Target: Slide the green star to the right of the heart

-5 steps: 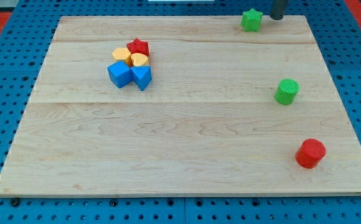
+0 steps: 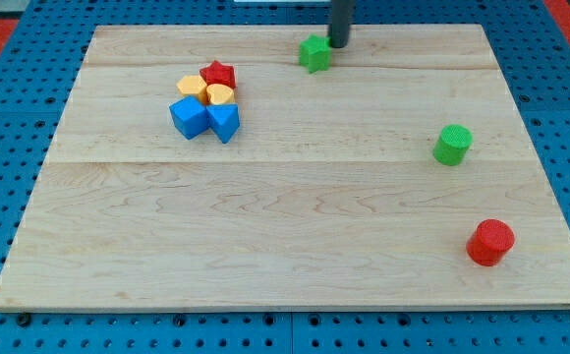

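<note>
The green star [image 2: 314, 53] lies near the view's top, a little right of the middle. My tip [image 2: 338, 44] stands right against its upper right side. The yellow heart [image 2: 220, 95] sits in a cluster at the upper left, well to the left of the star. The cluster also holds a red star [image 2: 218, 74], a yellow hexagon [image 2: 191, 87], a blue cube [image 2: 188, 117] and a blue triangular block [image 2: 224, 122].
A green cylinder [image 2: 452, 144] stands at the view's right. A red cylinder [image 2: 489, 242] stands at the lower right. The wooden board [image 2: 295, 236] lies on a blue pegboard surface.
My tip has moved left along the top of the board. The green star has slid left and slightly down with it, from the upper right toward the middle.
</note>
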You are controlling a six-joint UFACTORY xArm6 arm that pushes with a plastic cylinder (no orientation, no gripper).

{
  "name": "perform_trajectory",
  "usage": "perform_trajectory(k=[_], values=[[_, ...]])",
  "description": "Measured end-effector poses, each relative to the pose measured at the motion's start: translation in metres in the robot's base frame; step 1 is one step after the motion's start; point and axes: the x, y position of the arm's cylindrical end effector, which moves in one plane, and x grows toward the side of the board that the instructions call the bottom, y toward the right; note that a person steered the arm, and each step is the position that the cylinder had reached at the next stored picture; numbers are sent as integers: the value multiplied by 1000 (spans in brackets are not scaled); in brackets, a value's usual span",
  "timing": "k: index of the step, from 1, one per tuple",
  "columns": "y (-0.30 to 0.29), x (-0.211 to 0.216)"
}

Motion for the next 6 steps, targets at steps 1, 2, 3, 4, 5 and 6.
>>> perform_trajectory(k=[1, 2, 3, 4, 5, 6], values=[[-48, 13], [-57, 34], [-53, 49], [-41, 62], [-33, 74], [-23, 85]])
